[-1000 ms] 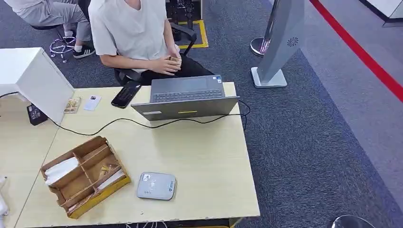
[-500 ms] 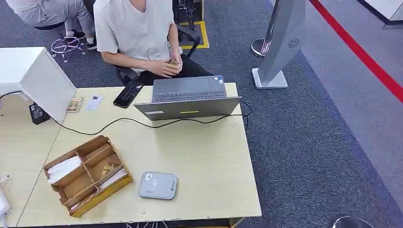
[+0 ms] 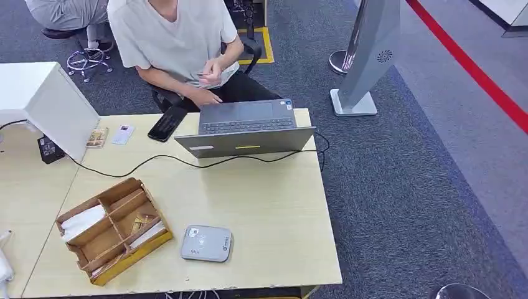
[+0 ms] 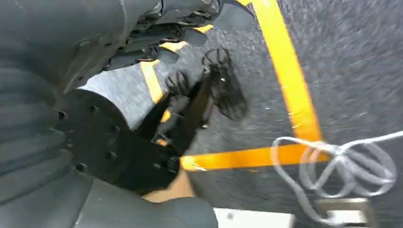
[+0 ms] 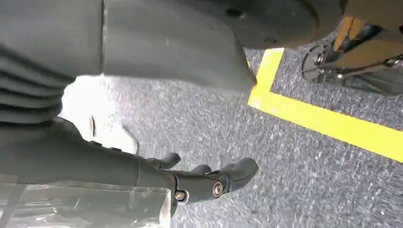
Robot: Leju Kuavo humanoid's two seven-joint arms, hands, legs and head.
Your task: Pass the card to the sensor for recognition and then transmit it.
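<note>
While both my arms hang beside me, my left hand [image 4: 190,111] holds nothing, its dark fingers [image 4: 223,90] spread over grey carpet crossed by yellow tape [image 4: 285,71]. My right hand [image 5: 209,183] is likewise empty above the carpet, its fingers loosely apart. Ahead on the wooden table [image 3: 268,205], the grey sensor [image 3: 206,243] lies flat near the front edge, just beside the divided cardboard tray [image 3: 112,229]. A small white card [image 3: 122,134] lies at the far side, between a patterned packet [image 3: 96,137] and a black phone [image 3: 166,123]. Behind the open laptop [image 3: 246,128] a seated person holds another card [image 3: 205,75] between their hands.
</note>
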